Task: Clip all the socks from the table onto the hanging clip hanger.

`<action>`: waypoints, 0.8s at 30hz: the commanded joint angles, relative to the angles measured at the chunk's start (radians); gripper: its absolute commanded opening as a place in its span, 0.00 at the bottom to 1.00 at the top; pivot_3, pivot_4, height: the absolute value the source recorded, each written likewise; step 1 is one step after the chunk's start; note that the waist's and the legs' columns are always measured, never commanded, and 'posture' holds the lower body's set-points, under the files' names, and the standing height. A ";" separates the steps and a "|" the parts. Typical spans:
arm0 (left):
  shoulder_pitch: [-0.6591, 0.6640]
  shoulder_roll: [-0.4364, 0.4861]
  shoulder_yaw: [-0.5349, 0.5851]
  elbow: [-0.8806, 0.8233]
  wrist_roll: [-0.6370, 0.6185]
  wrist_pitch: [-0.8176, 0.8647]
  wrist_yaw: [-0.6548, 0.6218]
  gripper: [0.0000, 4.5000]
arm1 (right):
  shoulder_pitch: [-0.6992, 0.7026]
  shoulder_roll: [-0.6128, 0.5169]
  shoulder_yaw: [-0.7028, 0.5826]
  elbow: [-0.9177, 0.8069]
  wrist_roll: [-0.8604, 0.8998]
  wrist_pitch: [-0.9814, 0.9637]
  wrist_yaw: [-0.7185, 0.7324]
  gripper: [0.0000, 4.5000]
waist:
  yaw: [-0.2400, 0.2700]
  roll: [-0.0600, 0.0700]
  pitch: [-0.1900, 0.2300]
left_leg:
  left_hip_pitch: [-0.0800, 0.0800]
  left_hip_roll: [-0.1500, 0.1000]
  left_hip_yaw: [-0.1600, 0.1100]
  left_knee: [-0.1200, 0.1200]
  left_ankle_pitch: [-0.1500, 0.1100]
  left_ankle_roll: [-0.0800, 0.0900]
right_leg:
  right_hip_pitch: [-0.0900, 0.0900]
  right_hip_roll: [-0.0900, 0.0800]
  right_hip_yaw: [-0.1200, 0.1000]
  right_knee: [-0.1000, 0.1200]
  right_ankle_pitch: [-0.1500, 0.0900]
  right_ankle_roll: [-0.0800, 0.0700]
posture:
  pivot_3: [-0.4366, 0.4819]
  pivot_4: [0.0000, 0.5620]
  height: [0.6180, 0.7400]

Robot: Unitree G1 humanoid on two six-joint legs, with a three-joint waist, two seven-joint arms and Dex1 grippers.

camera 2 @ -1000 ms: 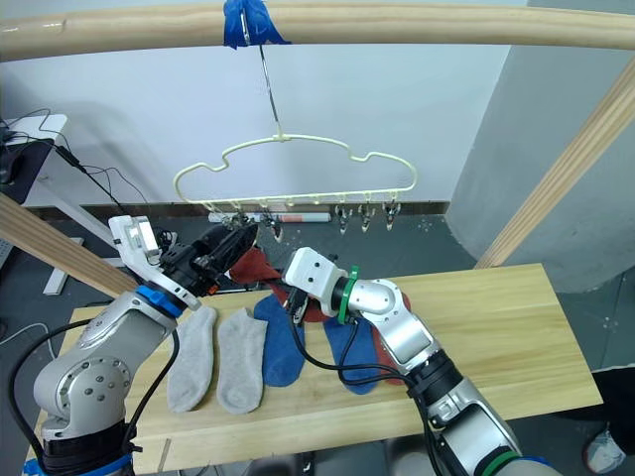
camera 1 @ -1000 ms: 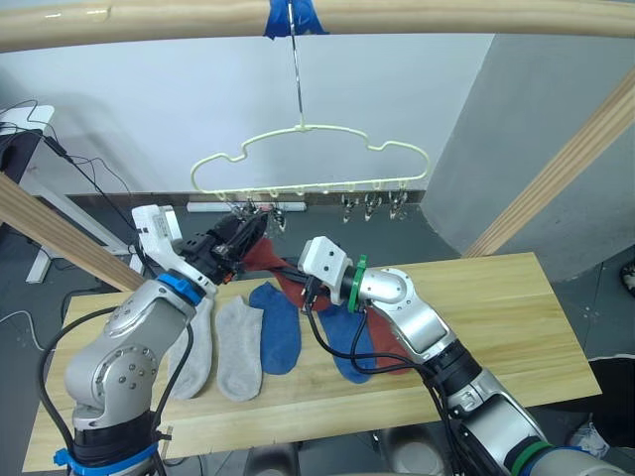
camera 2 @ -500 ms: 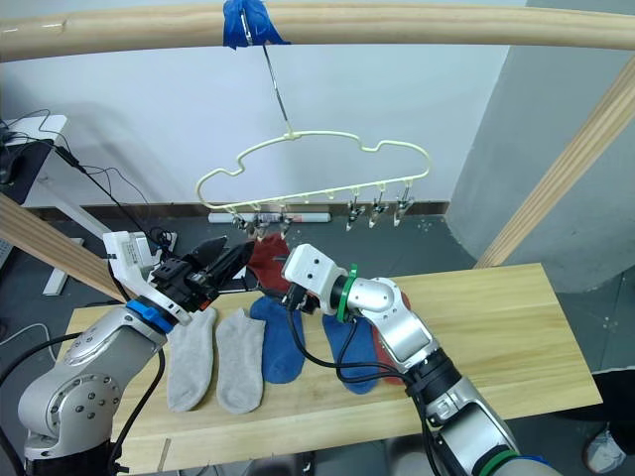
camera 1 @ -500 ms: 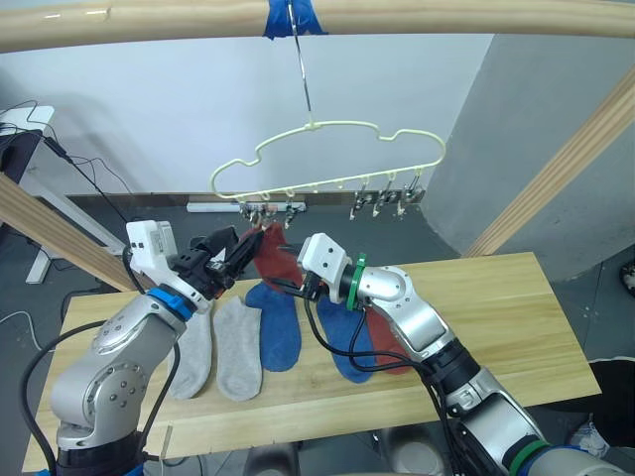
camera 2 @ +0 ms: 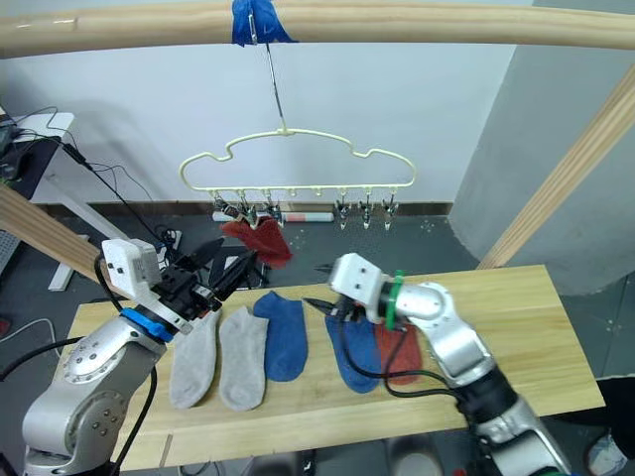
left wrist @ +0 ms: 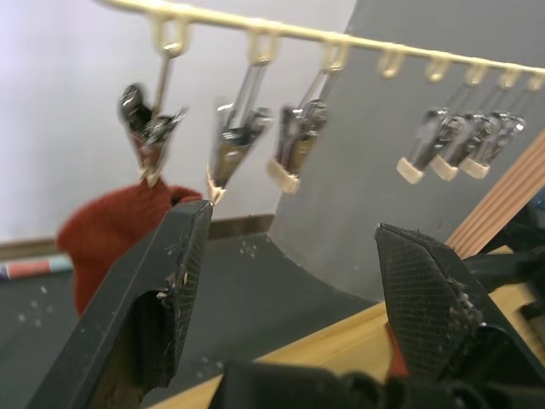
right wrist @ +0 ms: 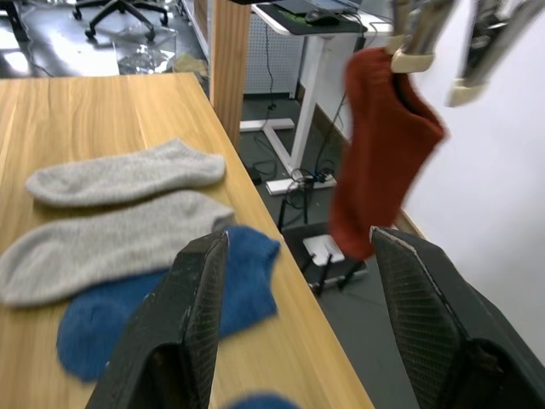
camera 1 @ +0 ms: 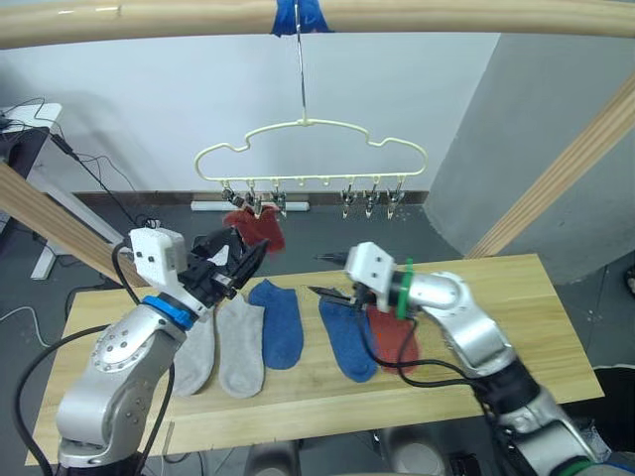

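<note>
Pale wooden planks of the table (camera 1: 516, 297) fill the lower half of the head view, with a round wooden pole (camera 1: 446, 15) crossing the top edge and slanted poles at the left and right sides. Five socks lie in a row on the middle to far part of the tabletop: two grey socks (camera 1: 238, 342) at lower left, touching side by side, then a blue sock (camera 1: 281, 322), a second blue sock (camera 1: 347, 337) and a red sock on the table (camera 1: 395, 337) at centre, its edge just beside that blue one.

Just above the grey pair, at centre left, the left gripper (camera 1: 241, 260) has its black fingers spread wide and empty. At centre, the right gripper (camera 1: 332, 276) hovers over the second blue sock, jaws wide apart, holding nothing (its wrist view shows both fingers (right wrist: 200, 315) well separated).

Farther back and higher, the pale yellow clip hanger (camera 1: 308, 149) hangs by its long hook from blue tape (camera 1: 298, 15) on the pole, level and unobstructed. Its metal clips (camera 1: 369, 203) dangle in a row; one near the left end grips a red sock (camera 1: 258, 226), hanging limp above the table's far edge.
</note>
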State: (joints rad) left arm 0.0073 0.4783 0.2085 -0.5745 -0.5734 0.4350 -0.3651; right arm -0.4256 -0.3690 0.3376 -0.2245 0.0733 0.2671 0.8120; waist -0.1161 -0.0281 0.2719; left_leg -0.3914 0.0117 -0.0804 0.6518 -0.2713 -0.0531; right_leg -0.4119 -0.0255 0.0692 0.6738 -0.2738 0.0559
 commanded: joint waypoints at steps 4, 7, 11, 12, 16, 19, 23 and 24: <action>0.001 -0.076 -0.058 -0.013 0.102 -0.115 0.021 0.75 | 0.086 -0.167 -0.202 -0.294 0.298 0.145 0.152 0.61 | 0.004 0.001 0.001 | -0.001 0.000 -0.001 0.003 0.000 0.000 | 0.000 0.002 -0.001 0.002 0.000 0.000 | 0.28 0.46 0.79; 0.003 -0.106 -0.076 -0.005 0.146 -0.160 0.021 0.75 | 0.098 -0.244 -0.279 -0.337 0.383 0.192 0.177 0.61 | 0.003 0.001 0.001 | -0.004 0.000 -0.001 0.010 -0.001 0.001 | 0.000 0.002 -0.001 0.003 0.000 0.000 | 0.27 0.47 0.79; 0.000 -0.134 -0.095 0.017 0.192 -0.207 0.028 0.67 | 0.075 -0.297 -0.325 -0.350 0.435 0.246 0.163 0.62 | 0.002 0.001 0.001 | -0.003 -0.002 0.000 0.011 0.000 0.001 | 0.001 0.004 0.000 0.003 0.000 0.000 | 0.25 0.47 0.79; -0.002 -0.139 -0.101 0.025 0.205 -0.219 0.029 0.63 | 0.068 -0.307 -0.335 -0.353 0.444 0.258 0.156 0.62 | 0.002 0.001 0.001 | -0.002 -0.002 0.000 0.011 0.000 0.001 | 0.001 0.004 0.000 0.004 0.000 0.000 | 0.25 0.48 0.79; -0.027 -0.172 -0.095 0.074 0.256 -0.249 0.071 0.51 | 0.063 -0.331 -0.352 -0.364 0.462 0.283 0.134 0.62 | 0.002 0.000 0.001 | -0.002 -0.002 0.000 0.012 0.000 0.001 | 0.001 0.006 0.000 0.005 0.001 -0.001 | 0.24 0.48 0.79; -0.049 -0.190 -0.101 0.119 0.282 -0.263 0.086 0.51 | 0.053 -0.344 -0.359 -0.367 0.477 0.299 0.127 0.62 | 0.001 0.000 0.001 | -0.002 -0.002 0.000 0.012 0.000 0.001 | 0.001 0.006 0.000 0.005 0.001 -0.001 | 0.23 0.48 0.79; -0.099 -0.212 -0.125 0.193 0.319 -0.281 0.096 0.51 | 0.036 -0.351 -0.369 -0.364 0.496 0.313 0.113 0.62 | 0.002 -0.001 0.002 | -0.003 -0.002 0.000 0.012 0.000 0.001 | 0.001 0.006 0.000 0.004 0.001 -0.001 | 0.22 0.48 0.79; -0.114 -0.226 -0.126 0.209 0.317 -0.266 0.110 0.51 | 0.033 -0.353 -0.370 -0.361 0.498 0.315 0.111 0.62 | 0.001 -0.001 0.003 | -0.003 -0.002 0.000 0.012 0.000 0.001 | 0.001 0.005 -0.001 0.004 0.001 -0.001 | 0.22 0.48 0.79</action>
State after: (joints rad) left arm -0.0885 0.2663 0.0876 -0.3656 -0.2652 0.1827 -0.2701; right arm -0.3796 -0.7100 -0.0007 -0.5527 0.5433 0.5831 0.9292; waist -0.1147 -0.0296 0.2744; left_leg -0.3946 0.0096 -0.0808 0.6636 -0.2717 -0.0521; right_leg -0.4112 -0.0201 0.0684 0.6778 -0.2731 0.0547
